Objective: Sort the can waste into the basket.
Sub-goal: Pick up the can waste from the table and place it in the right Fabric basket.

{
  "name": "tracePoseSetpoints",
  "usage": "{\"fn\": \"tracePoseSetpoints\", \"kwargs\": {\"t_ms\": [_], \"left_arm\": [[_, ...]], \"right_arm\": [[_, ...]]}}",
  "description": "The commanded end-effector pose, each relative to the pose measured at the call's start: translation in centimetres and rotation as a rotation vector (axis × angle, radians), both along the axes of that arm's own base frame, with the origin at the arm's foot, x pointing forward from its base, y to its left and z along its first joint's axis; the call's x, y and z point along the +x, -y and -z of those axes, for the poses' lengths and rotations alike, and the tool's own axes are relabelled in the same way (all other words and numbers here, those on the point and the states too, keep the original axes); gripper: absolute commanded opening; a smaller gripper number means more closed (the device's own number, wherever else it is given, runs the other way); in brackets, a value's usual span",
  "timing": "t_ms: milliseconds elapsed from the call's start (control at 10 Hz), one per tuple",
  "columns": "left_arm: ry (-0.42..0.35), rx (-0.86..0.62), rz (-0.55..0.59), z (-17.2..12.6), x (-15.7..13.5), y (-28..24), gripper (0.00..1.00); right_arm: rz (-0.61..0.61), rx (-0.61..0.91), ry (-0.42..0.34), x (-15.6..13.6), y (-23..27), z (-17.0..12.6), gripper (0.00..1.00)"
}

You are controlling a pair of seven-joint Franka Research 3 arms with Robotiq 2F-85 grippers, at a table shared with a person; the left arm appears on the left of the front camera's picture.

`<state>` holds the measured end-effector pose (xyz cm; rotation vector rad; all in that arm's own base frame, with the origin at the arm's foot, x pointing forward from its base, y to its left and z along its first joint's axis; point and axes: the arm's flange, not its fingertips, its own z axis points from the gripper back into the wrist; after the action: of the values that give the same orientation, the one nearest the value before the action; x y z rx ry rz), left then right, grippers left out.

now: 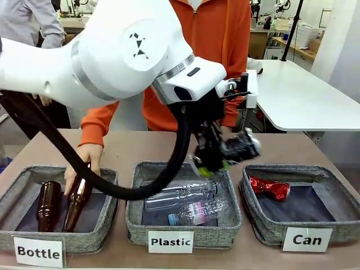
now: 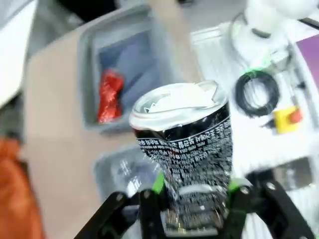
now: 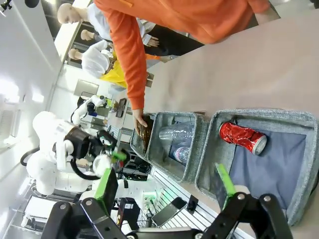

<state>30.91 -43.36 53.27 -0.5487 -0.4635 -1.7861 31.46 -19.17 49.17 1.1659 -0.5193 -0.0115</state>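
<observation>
Front view: left hand (image 1: 216, 160), closed on the silver can (image 1: 241, 145), hangs over the Plastic basket (image 1: 183, 230); right hand (image 3: 167, 191) gapes empty. Red can (image 1: 270, 188) lies in the Can basket (image 1: 253, 219) by the bench's right edge. Carry step; next, cross rightward, release.

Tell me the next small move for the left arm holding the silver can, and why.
Probably carry it a little further toward the robot's right. The left gripper is shut on the silver can with dark printing, which hangs above the gap between the "Plastic" basket and the grey woven "Can" basket, where the red can lies.
</observation>
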Motion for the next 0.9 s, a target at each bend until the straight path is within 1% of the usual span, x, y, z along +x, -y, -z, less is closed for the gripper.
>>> {"fn": "tracePoseSetpoints", "kwargs": {"t_ms": [0,200,400,500,600,700,800], "left_arm": [[-0.077,-0.107,0.083,0.6,-0.7,0.9,0.38],[0.001,-0.128,0.058,0.5,-1.7,2.3,0.38],[-0.003,-0.097,0.046,0.7,-1.4,3.0,0.38],[0.022,-0.088,0.021,0.6,-1.1,3.7,0.38],[0.068,-0.09,0.014,0.5,-0.6,5.7,0.38],[0.113,-0.1,0.051,0.5,0.5,8.9,0.38],[0.175,-0.11,0.113,0.9,1.6,11.7,0.38]], "right_arm": [[0.004,0.014,0.013,0.2,-0.1,-0.3,1.0],[0.004,0.014,0.013,0.2,-0.1,-0.3,1.0],[0.004,0.014,0.013,0.2,-0.1,-0.3,1.0],[0.004,0.014,0.013,0.2,-0.1,-0.3,1.0],[0.004,0.014,0.013,0.2,-0.1,-0.3,1.0],[0.004,0.014,0.013,0.2,-0.1,-0.3,1.0],[0.004,0.014,0.013,0.2,-0.1,-0.3,1.0]]}}
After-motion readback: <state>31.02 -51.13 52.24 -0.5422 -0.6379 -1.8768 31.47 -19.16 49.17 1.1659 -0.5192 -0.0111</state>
